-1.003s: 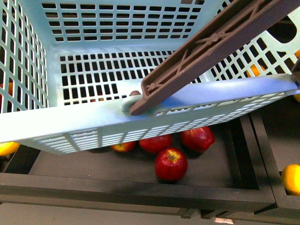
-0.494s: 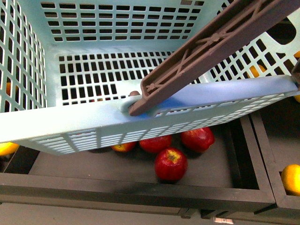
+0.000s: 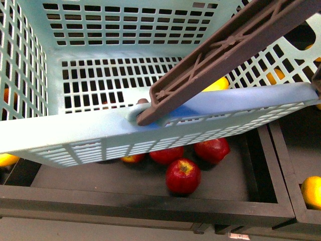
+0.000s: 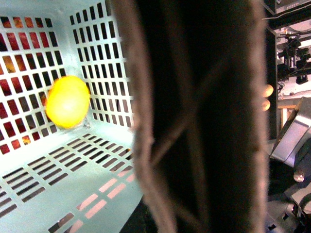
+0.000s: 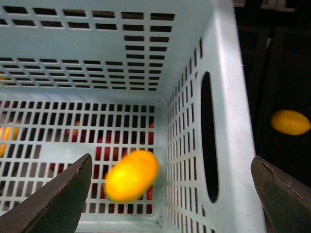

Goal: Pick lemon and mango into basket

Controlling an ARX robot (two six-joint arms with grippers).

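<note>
The pale teal basket (image 3: 90, 128) hangs tilted and fills the front view. Its brown-grey handle (image 3: 225, 50) crosses the near rim. My left gripper is shut on that handle (image 4: 194, 121), which blocks most of the left wrist view and hides the fingers. A yellow-orange oval fruit (image 5: 131, 175) is blurred with motion just above the basket floor, near a corner. It also shows in the left wrist view (image 4: 68, 102) and the front view (image 3: 216, 84). I cannot tell whether it is the lemon or the mango. My right gripper (image 5: 170, 189) is open above the basket, empty.
Red apples (image 3: 183, 175) lie in a dark crate (image 3: 150, 206) under the basket. Yellow-orange fruits lie in neighbouring crates, one at the right (image 3: 312, 192) and one at the left (image 3: 7, 159). A yellow pointed fruit (image 5: 290, 122) lies in a dark crate beside the basket.
A yellow fruit has appeared inside the basket, behind the handle in the front view. It was not in view earlier. The basket has barely shifted.
</note>
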